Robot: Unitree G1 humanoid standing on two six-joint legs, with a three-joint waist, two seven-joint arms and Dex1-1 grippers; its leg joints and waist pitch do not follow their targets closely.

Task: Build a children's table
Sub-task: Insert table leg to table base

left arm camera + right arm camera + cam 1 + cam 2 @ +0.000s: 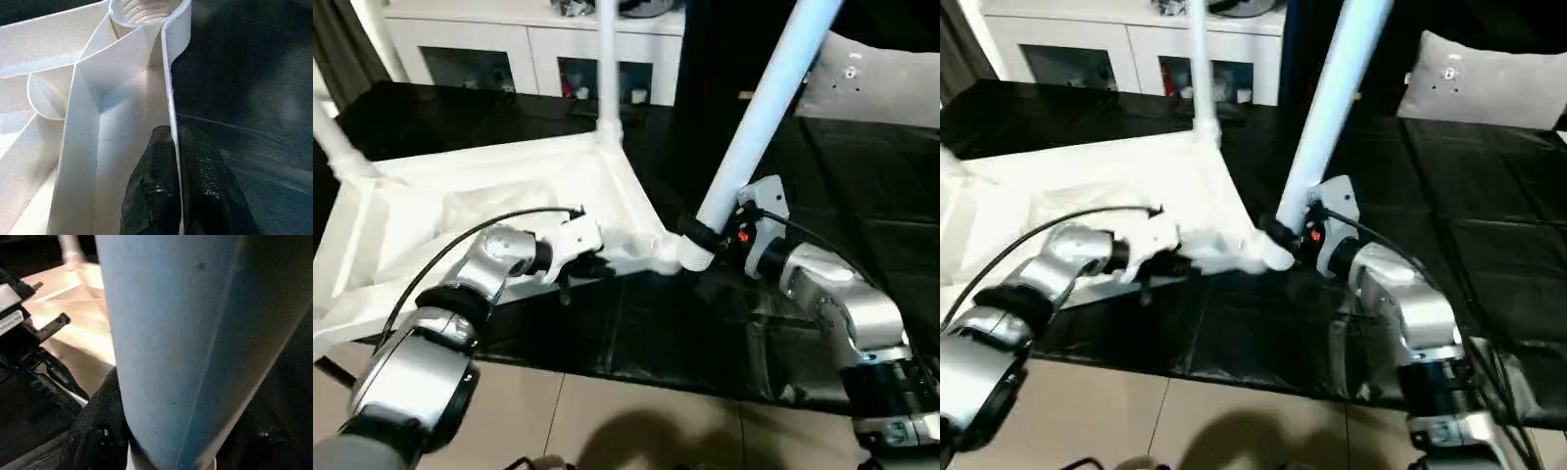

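Silver forearms (460,294) (black cables), black claws (171,196)

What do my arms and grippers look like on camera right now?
Both forearms are rounded silver shells with black bands at the joints. The left gripper has a white housing, black fingers and a thin black cable looping over it. The right gripper has a white housing with a small red light, a black cable and black fingers.
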